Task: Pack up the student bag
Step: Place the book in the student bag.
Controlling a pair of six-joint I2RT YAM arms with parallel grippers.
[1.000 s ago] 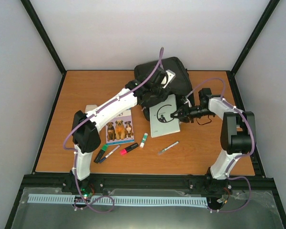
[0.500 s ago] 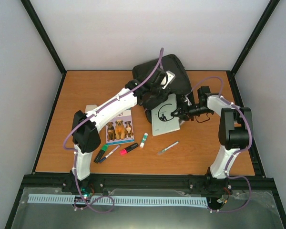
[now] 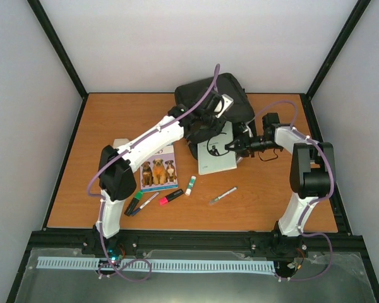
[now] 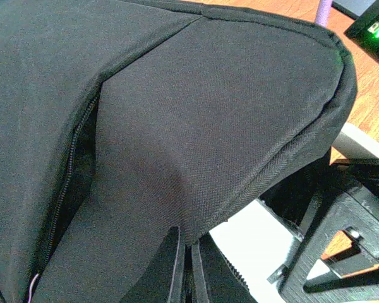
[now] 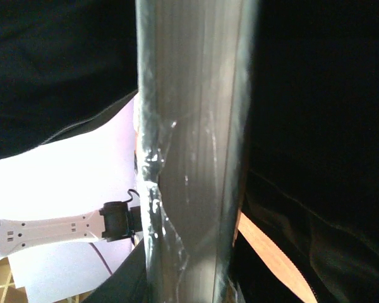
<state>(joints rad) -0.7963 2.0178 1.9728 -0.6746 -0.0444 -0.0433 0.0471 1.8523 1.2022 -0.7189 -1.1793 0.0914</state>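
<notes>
The student bag (image 4: 208, 126) is seen to be woven black cloth, matt and coarsely ribbed. The notebook (image 5: 189, 158) is covered in glossy, wrinkled film. The table (image 3: 114, 120) is surfaced in smooth, satin wood grain.

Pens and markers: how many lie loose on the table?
4. A green marker and thin pen side by side below the dog book; red highlighter beside them; silver pen rightmost. Others may hide in the bag.
</notes>
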